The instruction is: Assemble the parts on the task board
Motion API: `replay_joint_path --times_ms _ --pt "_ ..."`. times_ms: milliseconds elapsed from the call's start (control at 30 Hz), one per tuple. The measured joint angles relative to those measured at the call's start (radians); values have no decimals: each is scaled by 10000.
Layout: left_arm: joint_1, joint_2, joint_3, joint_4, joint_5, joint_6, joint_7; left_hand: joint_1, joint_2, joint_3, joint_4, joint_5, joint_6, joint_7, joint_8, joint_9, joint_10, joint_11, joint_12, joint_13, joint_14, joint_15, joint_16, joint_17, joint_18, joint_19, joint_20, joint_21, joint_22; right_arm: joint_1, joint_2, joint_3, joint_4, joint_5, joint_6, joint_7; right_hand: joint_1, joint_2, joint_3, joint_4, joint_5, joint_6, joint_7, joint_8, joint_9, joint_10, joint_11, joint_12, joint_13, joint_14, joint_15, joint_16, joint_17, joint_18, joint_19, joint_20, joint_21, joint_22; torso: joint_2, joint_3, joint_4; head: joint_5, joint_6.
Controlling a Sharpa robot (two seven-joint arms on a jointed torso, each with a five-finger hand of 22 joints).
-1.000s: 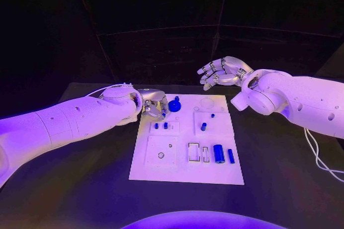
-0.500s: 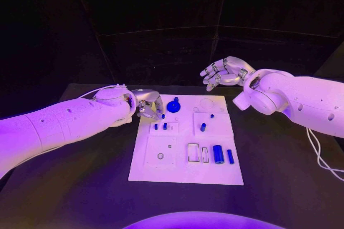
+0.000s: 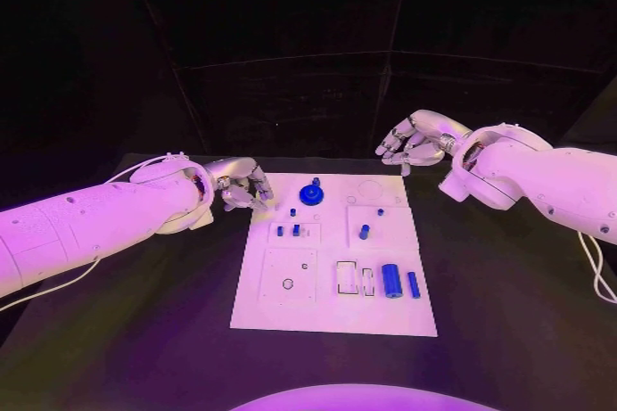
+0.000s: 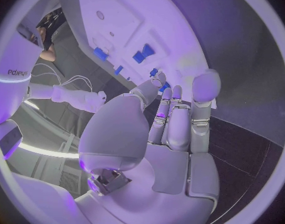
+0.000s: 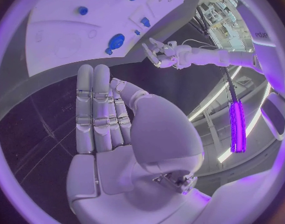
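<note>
The white task board [image 3: 337, 315] lies flat in the middle of the black counter [image 3: 142, 340], its long side running from 6 to 12 o'clock in the head view. Small blue parts sit on it. A round blue knob [image 3: 311, 193] stands near the far end, at about 11 o'clock on the board. Two short blue pegs [image 3: 288, 230] stand side by side just nearer, on the left half, and one more blue peg [image 3: 366, 232] stands to their right, at about 1 o'clock. At about 4 o'clock a thick blue cylinder [image 3: 392, 279] lies flat, with a thinner blue rod [image 3: 414, 282] just beside it on the right.

The left hand [image 3: 239, 186] hovers off the board's far left corner, at about 10 o'clock, near the knob but apart from it. Its fingers [image 4: 180, 117] are curled toward the thumb, with nothing between them.

The right hand [image 3: 414, 142] hangs beyond the board's far right corner, at about 1 o'clock, well clear of the parts. Its fingers [image 5: 92, 107] are extended side by side, the thumb apart, and it holds nothing.
</note>
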Motion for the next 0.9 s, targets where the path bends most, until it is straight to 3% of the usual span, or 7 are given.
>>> replay_joint_path --times_ms 133,267,333,400,533,700,900 --pt "5 -196 -4 194 1624 -329 580 0 195 64 64 0 130 -57 33 16 180 -65 63 8 0 0 -101 -150 0 -52 52 -325 -332 -2 -210 -1 240 -1168 -1 -197 -55 -54 179 -29 0 287 -51 -364 0 375 -49 -508 19 42 -20 475 463 0 115 -78 339 213 3 0 -8 -75 73" --pt "6 -335 -8 485 3865 -547 1436 -55 309 112 112 0 216 -113 46 22 326 -130 100 11 -119 -3 -323 -571 -2 -293 44 -783 -806 -71 -442 -2 638 -2525 -8 -501 -132 -131 260 2 -60 419 -53 -669 13 507 -51 -936 30 42 -20 905 876 0 151 -42 573 383 13 -1 -27 -241 140" --pt "6 -364 -14 663 5103 -575 1931 -102 355 140 141 0 259 -114 87 22 394 -136 144 10 -271 -30 -539 -972 -1 -449 55 -1156 -1179 -146 -542 -8 845 -3243 -11 -706 -186 -185 275 18 -103 420 -53 -777 13 503 -48 -1123 30 41 -20 1242 1195 -1 170 -23 651 433 17 -3 -32 -337 172" --pt "-4 -379 -16 848 6274 -558 2410 -144 397 60 221 0 305 -129 86 22 493 -138 173 10 -554 -35 -897 -1650 163 -694 60 -1600 -1600 -227 -586 -15 993 -3840 -10 -891 -279 -277 288 30 -120 419 -53 -869 12 343 -19 -1282 29 41 -20 1570 1496 -2 203 10 692 476 17 -5 -39 -416 206" --pt "-20 -393 -19 1101 8014 -438 3105 -262 486 -126 407 0 382 -206 110 22 699 -211 298 31 -1153 -44 -1636 -2916 169 -1086 64 -2044 -1882 -437 -609 -23 1192 -4976 -6 -1273 -343 -341 316 58 -177 343 -130 -1048 12 155 7 -1497 29 41 -20 2009 1900 -1 239 46 783 538 17 -10 -50 -513 243" --pt "-45 -428 -26 1373 9502 -207 3695 -409 466 -391 556 0 431 -254 124 21 825 -271 325 31 -1747 -65 -2431 -4227 169 -1321 68 -2434 -2108 -773 -541 -44 1296 -5894 10 -1601 -437 -434 364 89 -214 174 -80 -1250 12 -136 48 -1703 17 77 16 2242 2129 1 274 82 886 594 17 -9 -52 -612 299" --pt "-57 -458 -26 1566 10431 8 4086 -409 466 -456 565 0 431 -254 124 21 851 -244 325 20 -1814 -50 -2583 -4517 166 -1389 67 -2507 -2188 -1022 -279 -42 1173 -6509 64 -1840 -437 -434 461 60 -214 49 -24 -1433 12 -256 98 -1826 17 77 16 2709 2510 1 311 119 958 658 17 -6 -35 -676 330"
